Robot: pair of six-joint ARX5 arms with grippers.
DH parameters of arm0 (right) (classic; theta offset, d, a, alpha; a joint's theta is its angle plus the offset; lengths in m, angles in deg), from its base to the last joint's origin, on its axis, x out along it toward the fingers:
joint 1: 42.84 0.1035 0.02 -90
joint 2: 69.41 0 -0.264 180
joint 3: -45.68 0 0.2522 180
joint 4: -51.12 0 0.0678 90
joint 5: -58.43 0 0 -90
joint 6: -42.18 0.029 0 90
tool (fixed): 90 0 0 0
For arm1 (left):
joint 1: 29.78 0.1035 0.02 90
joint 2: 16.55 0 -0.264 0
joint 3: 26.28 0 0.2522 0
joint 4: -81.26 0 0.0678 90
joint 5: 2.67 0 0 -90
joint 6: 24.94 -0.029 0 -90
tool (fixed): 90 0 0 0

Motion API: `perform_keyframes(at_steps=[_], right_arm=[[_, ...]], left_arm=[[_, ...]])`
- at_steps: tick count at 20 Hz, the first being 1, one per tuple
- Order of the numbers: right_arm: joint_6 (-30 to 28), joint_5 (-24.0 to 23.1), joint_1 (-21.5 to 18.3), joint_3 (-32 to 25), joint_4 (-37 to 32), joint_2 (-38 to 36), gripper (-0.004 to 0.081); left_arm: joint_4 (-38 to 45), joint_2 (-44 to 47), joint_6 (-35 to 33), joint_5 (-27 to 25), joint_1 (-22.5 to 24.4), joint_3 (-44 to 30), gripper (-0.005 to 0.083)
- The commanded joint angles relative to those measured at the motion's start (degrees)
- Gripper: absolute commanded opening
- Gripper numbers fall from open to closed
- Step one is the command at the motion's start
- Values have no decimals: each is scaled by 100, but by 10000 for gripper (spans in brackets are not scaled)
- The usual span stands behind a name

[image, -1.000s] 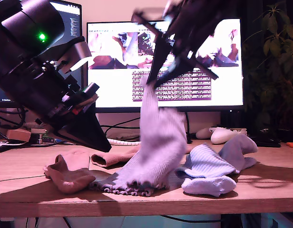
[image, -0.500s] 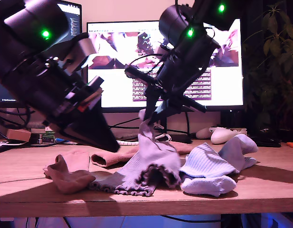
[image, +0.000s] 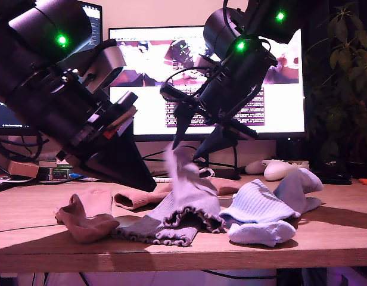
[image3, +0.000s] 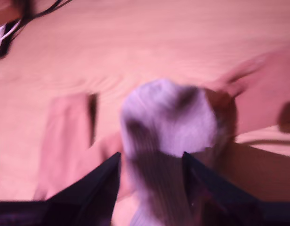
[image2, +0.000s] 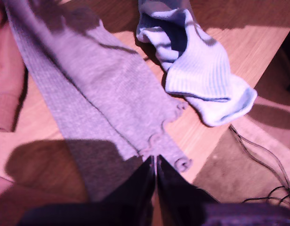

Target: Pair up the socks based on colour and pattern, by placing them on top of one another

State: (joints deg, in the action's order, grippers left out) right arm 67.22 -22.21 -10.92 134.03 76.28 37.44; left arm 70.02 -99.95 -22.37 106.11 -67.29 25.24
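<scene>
A grey-lilac sock (image: pixel 192 199) with a frilly cuff slumps in a heap at the table's middle, partly on a second grey-lilac sock (image: pixel 154 229) lying flat. My second gripper (image: pixel 186 149) hangs open just above it; its blurred toe (image3: pixel 168 122) shows past the spread fingers (image3: pixel 105 181). My first gripper (image: pixel 145 182) is shut on nothing and hovers over the flat grey-lilac sock (image2: pixel 98 94). Two salmon socks (image: pixel 85 220) (image: pixel 136 198) lie toward the exterior view's left. Two pale blue ribbed socks (image: pixel 255 208) (image: pixel 296 187) lie toward its right, one of them (image2: pixel 201 75) in the first wrist view.
A lit monitor (image: pixel 279 101) stands behind the socks, with a white mouse (image: pixel 279 170) and cables near its foot. A plant (image: pixel 344 77) fills the exterior view's right. The table's front edge (image: pixel 183 253) runs just below the socks.
My second gripper came down with the hanging grey-lilac sock and opened; the sock has collapsed onto the flat one. My first arm edged toward the exterior view's right.
</scene>
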Motion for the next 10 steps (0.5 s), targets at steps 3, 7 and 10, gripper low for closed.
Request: perform_keyframes(at_steps=[3, 7, 10], right_arm=[[-911, 109, -50, 474, 772, -52, 372], [-1707, 90, -120, 614, 1558, -575, 230], [-1895, -319, -175, 608, 1886, -935, -6]], left_arm=[[221, 55, -140, -20, -15, -35, -18], [306, 55, -415, -20, -15, -35, -9], [402, 55, -522, -20, -17, -35, 73]])
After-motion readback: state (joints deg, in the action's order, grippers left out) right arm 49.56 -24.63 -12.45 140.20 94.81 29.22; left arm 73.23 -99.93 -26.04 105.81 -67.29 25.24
